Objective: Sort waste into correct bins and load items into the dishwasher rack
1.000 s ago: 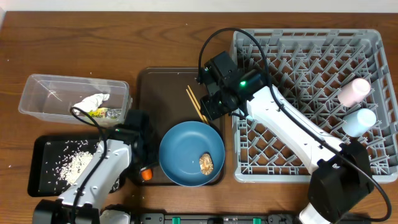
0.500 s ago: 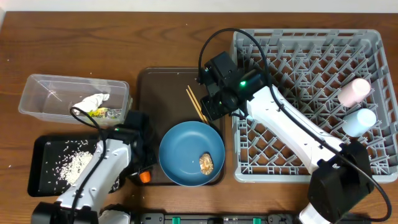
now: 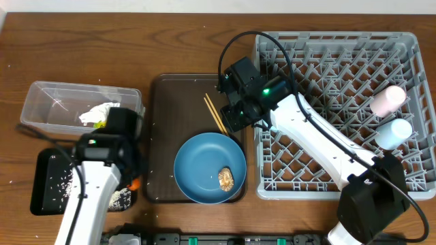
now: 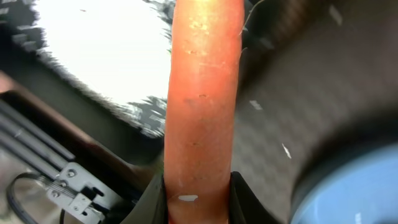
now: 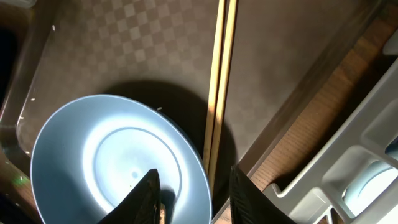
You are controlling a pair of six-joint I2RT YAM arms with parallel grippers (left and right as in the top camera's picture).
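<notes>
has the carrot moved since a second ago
Yes. The carrot, held in the left pincer, has shifted left off the brown serving tray toward the black tray.

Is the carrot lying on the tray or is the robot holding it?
Held. The left gripper is shut on the carrot, which sticks out from between its fingers.

The counter [image 3: 82,47] is reddish-brown wood with a visible grain. The dishwasher rack [image 3: 409,47] is grey, a lattice of crossing bars. In it lie a pale pink cup [image 3: 387,100] and a pale blue cup [image 3: 394,133]. The serving tray [image 3: 178,102] is dark brown with a faint checkered texture; the chopsticks [image 3: 216,113] on it are light wood. The plate [image 3: 201,167] is blue, carrying a brownish food lump [image 3: 226,178]. The carrot [image 4: 202,99] is orange. White rice grains [image 3: 65,182] speckle the black tray [image 3: 41,197]. The clear tub [image 3: 48,102] holds a white napkin [image 3: 95,113].
</notes>
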